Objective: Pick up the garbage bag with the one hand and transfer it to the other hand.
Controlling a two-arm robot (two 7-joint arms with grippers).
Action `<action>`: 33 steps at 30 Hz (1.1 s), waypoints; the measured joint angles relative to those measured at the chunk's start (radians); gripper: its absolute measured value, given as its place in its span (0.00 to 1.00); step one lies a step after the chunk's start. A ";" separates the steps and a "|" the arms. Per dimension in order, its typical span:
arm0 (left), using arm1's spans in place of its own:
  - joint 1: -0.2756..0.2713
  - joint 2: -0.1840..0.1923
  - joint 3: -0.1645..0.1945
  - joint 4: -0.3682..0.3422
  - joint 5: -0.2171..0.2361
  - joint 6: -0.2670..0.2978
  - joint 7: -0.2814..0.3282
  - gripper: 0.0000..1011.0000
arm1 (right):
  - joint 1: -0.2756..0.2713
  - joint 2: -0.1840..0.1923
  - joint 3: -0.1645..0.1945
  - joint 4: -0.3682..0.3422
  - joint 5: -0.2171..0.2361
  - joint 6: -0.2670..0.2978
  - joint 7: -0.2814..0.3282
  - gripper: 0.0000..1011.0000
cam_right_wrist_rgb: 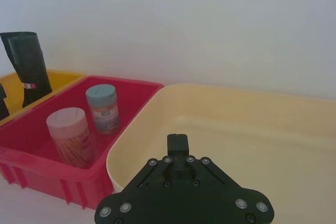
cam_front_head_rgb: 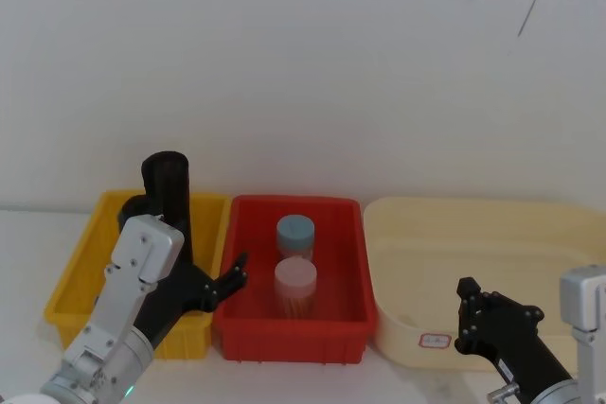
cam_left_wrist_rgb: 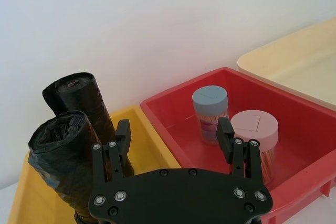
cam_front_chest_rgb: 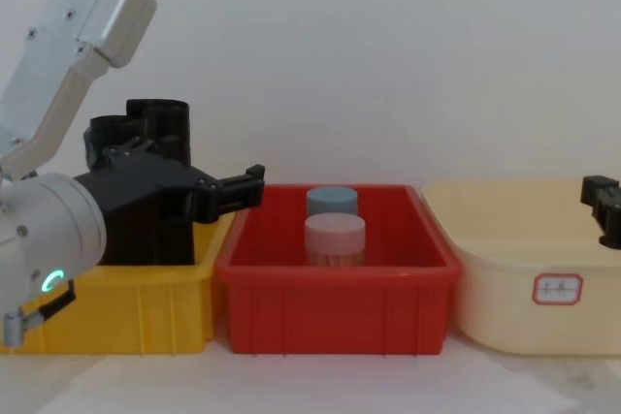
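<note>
**Garbage bag stands outside the open left jaws; grasp not yet made**

Item: the garbage bag, a thick black crinkly roll with no band seen on it, stands in the yellow bin. Its long axis is near upright with a slight lean, the open end uppermost. A second black roll stands just behind it. That roll carries a red-and-white band in the right wrist view and is not the target.

Left gripper: the fingers are spread wide and hold nothing. It sits at the bin's inner side, with the gap facing the red bin. The bag lies beyond the outer face of one finger, just beside it. Contact cannot be confirmed. In the head view the bag is to the robot's left of this gripper.

Right gripper: the fingertips are pressed together with nothing between them. It is parked at the near side of the cream tub, well apart from the bag, with the red bin between.

Assessment: the left arm is clearly the nearer. The gap most likely has to shift leftward to straddle the roll across its width. The labelled roll close behind risks being caught in the same closure.
</note>
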 joint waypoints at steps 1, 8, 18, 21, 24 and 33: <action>0.000 0.000 0.000 0.000 0.000 0.000 0.000 0.99 | 0.000 0.000 0.000 0.000 0.000 0.000 0.000 0.00; 0.000 0.000 0.000 0.000 0.000 0.000 0.000 0.99 | 0.000 0.000 0.000 0.000 0.000 0.000 0.000 0.00; 0.000 0.000 0.000 0.000 0.000 0.000 0.000 0.99 | 0.000 0.000 0.000 0.000 0.000 0.000 0.000 0.00; 0.000 0.000 0.000 0.000 0.000 0.000 0.000 0.99 | 0.000 0.000 0.000 0.000 0.000 0.000 0.000 0.00; 0.000 0.000 0.000 0.000 0.000 0.000 0.000 0.99 | 0.000 0.000 0.000 0.000 0.000 0.000 0.000 0.00; 0.000 0.000 0.000 0.000 0.000 0.000 0.000 0.99 | 0.000 0.000 0.000 0.000 0.000 0.000 0.000 0.00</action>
